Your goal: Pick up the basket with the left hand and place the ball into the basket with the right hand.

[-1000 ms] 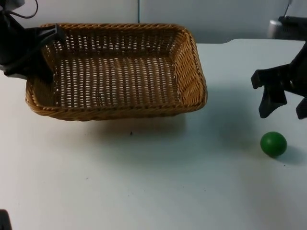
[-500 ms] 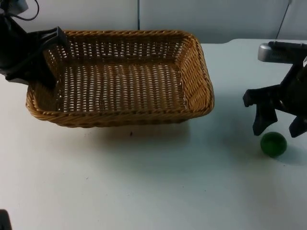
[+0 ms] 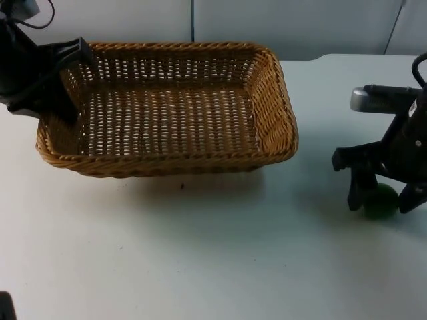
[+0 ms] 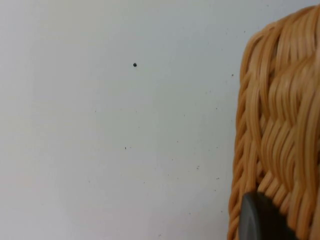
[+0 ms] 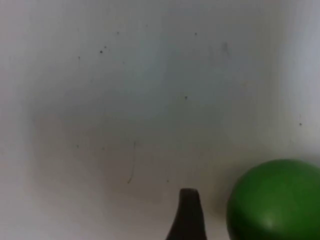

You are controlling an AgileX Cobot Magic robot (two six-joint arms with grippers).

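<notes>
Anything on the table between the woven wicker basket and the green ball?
Nothing: in the top view the white table is bare between the woven wicker basket and the green ball, which the right gripper straddles.

Open white table [image 3: 200, 253], one wicker obstacle.
Wide bare surface between basket [image 3: 167, 107] and ball [image 3: 381, 201]; open fingers of right gripper [image 3: 381, 197] straddling ball.
</notes>
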